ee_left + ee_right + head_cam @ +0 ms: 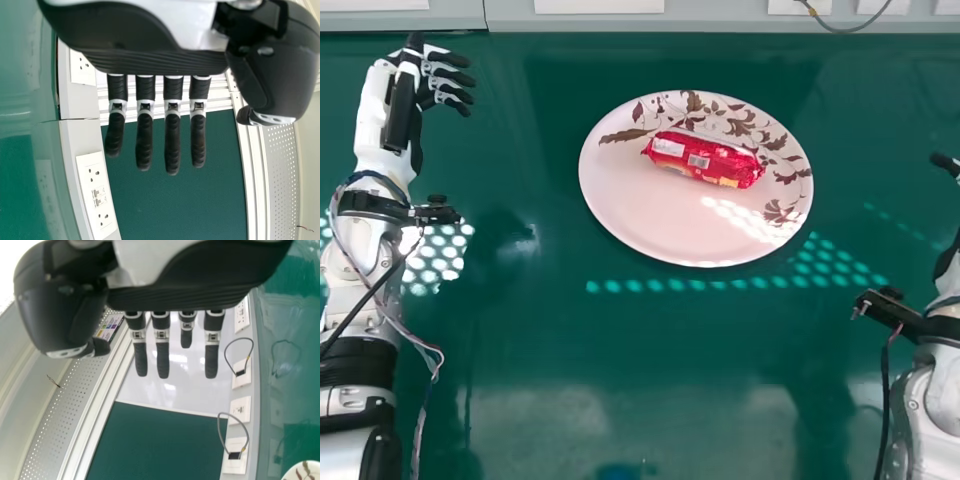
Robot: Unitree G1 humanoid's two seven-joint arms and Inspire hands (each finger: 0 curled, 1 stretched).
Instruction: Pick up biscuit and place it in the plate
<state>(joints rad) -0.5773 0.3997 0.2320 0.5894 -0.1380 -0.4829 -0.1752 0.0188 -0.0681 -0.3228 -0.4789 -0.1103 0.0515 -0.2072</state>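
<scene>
Your biscuit point(705, 160) is lying on the plate point(640, 215), toward its far rim, the plate is resting on the table point(620, 350), and your left hand point(412, 68) and right hand point(946, 162) are flanking it, well apart, their fingers partly bent.

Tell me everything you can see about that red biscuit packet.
The biscuit packet is an oblong, glossy red wrapper, apparently plastic film, with pale label patches and a yellowish area along its near edge. It looks closed and crinkled at the ends. It lies flat, slightly beyond the middle of the plate, at a slant, its left end farther from the robot. Only the plate touches it.
</scene>
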